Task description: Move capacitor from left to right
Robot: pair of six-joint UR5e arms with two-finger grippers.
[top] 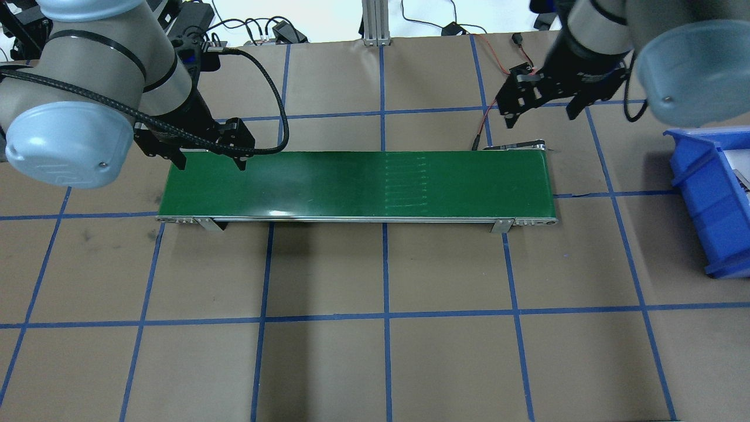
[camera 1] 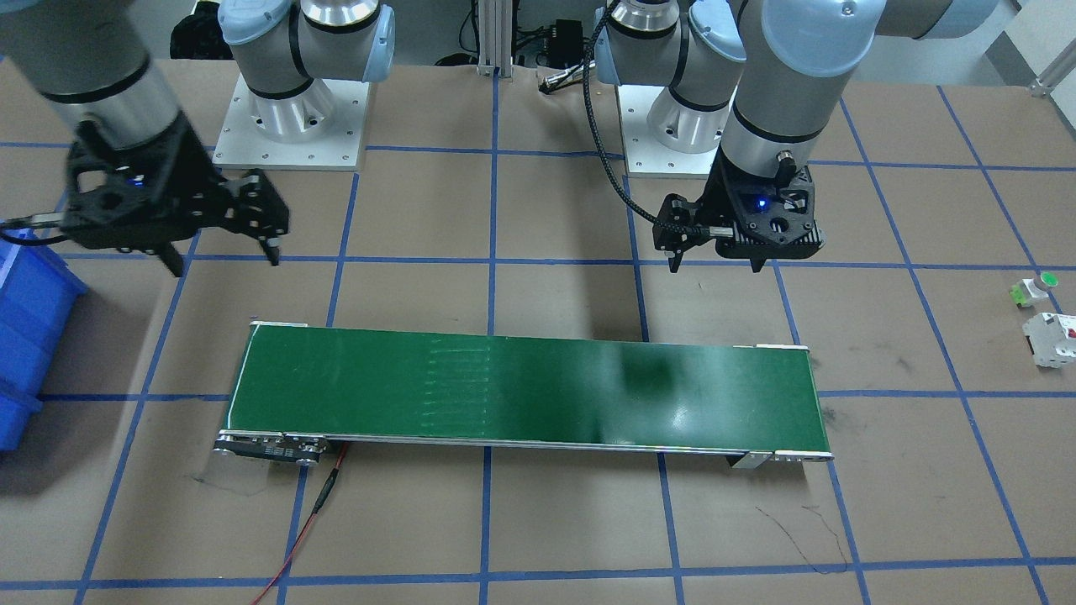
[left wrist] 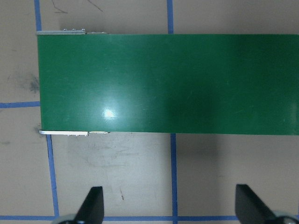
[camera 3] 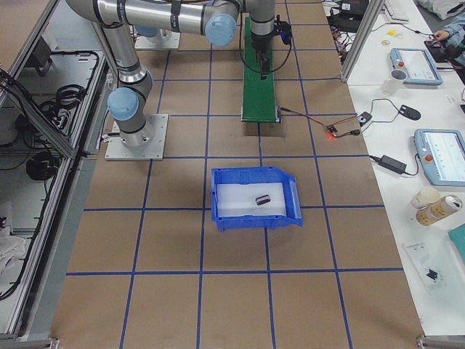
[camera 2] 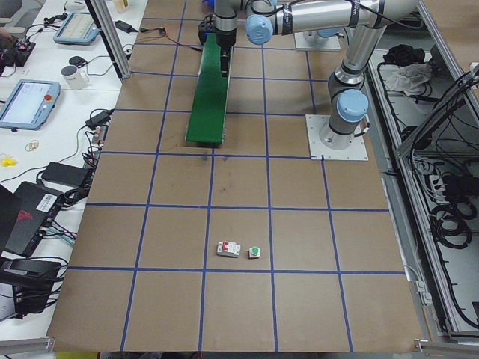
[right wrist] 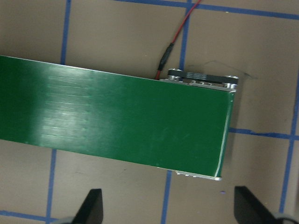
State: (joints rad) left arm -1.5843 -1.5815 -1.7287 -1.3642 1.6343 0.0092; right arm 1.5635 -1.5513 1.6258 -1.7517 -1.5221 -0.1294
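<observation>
Right-side view: small stubby dark block, the capacitor (camera 3: 263, 198), lies on the pale floor of the open blue plastic bin (camera 3: 254, 220), near the desk's right end. Its long axis runs roughly from the robot's edge toward the operators' edge, slightly slanted. Nothing touches it. Both arms are far off over the long green conveyor belt (camera 3: 260, 91).

Front view: right gripper (camera 1: 225, 262) hangs above the bare desk between the robot's edge and the belt's right end, fingers spread wide, nothing held. Left gripper (camera 1: 716, 265) is the same over the belt's left end: wide apart, empty. White boxy part with a red spot (camera 1: 1051, 336) and small green-capped white button (camera 1: 1036, 286) sit just beside each other toward the desk's left end. The bin shows only partly; the capacitor isn't seen.

Overhead: belt surface is bare; the bin is cut off at the desk's right end.

Left-side view: boxy part and button side by side; no dark block near them.

Left wrist: both fingers well apart, only belt and desk below.

Right wrist: same, belt's right end below.

Judgement: capacitor lies rightward of both grippers, with the right gripper nearer. It already sits on the right side, so the transfer looks done.
</observation>
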